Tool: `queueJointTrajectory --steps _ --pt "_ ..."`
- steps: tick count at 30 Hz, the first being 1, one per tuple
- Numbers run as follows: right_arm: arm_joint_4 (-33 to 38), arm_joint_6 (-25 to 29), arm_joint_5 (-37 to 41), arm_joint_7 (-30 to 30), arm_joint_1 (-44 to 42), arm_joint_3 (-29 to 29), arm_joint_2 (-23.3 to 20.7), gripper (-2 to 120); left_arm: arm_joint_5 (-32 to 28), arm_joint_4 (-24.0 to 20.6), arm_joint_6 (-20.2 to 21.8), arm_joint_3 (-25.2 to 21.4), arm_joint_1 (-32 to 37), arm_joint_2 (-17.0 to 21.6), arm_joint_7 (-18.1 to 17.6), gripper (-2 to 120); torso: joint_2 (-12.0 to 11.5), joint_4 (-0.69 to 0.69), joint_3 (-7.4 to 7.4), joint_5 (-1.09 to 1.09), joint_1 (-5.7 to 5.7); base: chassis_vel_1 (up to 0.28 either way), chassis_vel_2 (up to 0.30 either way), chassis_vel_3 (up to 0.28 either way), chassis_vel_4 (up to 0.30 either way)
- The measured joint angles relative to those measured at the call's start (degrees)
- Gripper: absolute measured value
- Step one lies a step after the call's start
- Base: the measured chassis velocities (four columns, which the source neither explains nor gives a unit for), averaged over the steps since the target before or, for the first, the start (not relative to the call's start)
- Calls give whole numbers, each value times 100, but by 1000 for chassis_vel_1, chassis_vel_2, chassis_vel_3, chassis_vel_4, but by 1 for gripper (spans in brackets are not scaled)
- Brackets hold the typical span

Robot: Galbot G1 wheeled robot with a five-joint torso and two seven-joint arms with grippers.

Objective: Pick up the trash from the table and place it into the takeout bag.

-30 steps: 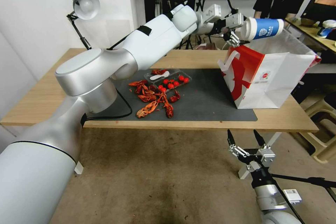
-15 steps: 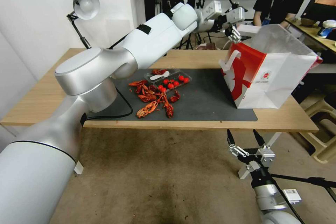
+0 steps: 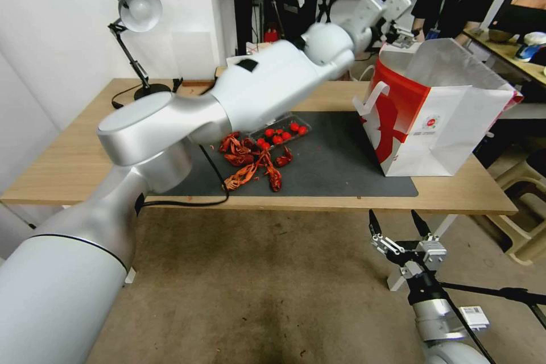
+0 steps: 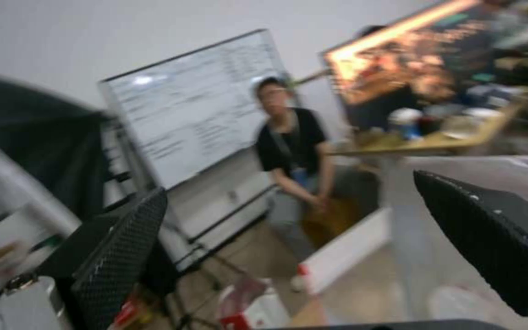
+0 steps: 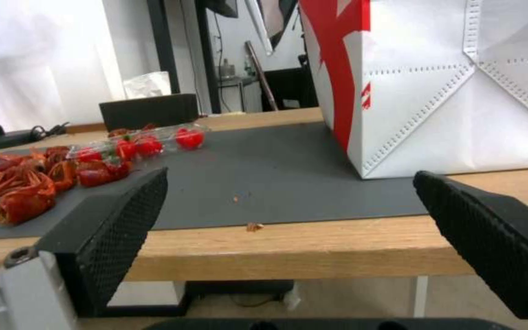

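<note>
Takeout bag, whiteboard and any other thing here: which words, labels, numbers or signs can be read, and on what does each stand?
No text can be read with certainty.
takeout bag: small round red logo with a line of print under it, too small to read.
whiteboard behind the table: rows of writing, blurred, not readable.
tag on the right arm: dark marks, too small to read.
badge on the seated person's lanyard: not readable.

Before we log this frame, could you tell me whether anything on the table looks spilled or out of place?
Yes: the red crayfish shells lie scattered loose on the dark grey mat beside a clear tray of red fruit, and small crumbs sit at the table's front edge. The takeout bag stands upright.
</note>
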Motion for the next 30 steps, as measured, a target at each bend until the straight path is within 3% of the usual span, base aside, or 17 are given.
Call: queueJointTrajectory --steps 1,4,5,6,8,10,13,17,21,24,30 --pt "0 0 0 0 0 0 0 100 0 0 0 0 0 0 0 100 0 0 0 0 0 0 0 0 0" --pt "15 -10 -13 5 1 -14 -2 100 65 -357 27 -168 265 149 -942 100 0 2 0 -1 0 0 0 0 0" --pt "15 -10 -13 5 1 -14 -2 100 65 -357 27 -168 265 149 -942 100 0 2 0 -1 0 0 0 0 0" --pt "17 -10 -16 6 -2 -16 -2 100 95 -468 36 -195 342 202 -1176 100 0 2 0 -1 0 0 0 0 0" --pt "24 -11 -26 7 -22 -20 0 100 229 -989 83 -258 637 519 -1944 100 0 1 0 -2 0 0 0 0 0" --pt "25 -11 -30 7 -28 -21 0 100 312 -1148 92 -271 739 631 -2146 100 0 2 -1 -2 0 0 0 0 0" --pt "26 -7 -40 7 -50 -24 14 100 593 -1549 30 -337 1139 950 -2879 100 1 3 0 -3 0 0 0 0 0" --pt "26 14 -61 5 -104 -22 45 100 1062 -1744 -91 -404 1511 1180 -3246 100 1 1 0 -3 0 0 0 0 0" --pt "41 21 -72 5 -127 -12 58 100 1255 -1993 -94 -449 1708 1370 -3329 100 0 2 0 -4 0 0 0 0 0" --pt "50 27 -83 5 -135 -6 65 100 1329 -2523 105 -534 2055 1710 -3605 100 1 3 0 -4 0 0 0 0 0" --pt "12 37 -105 5 -101 -16 69 100 1671 -2781 103 -760 2581 1971 -3762 100 1 1 1 -3 1 0 0 0 0"
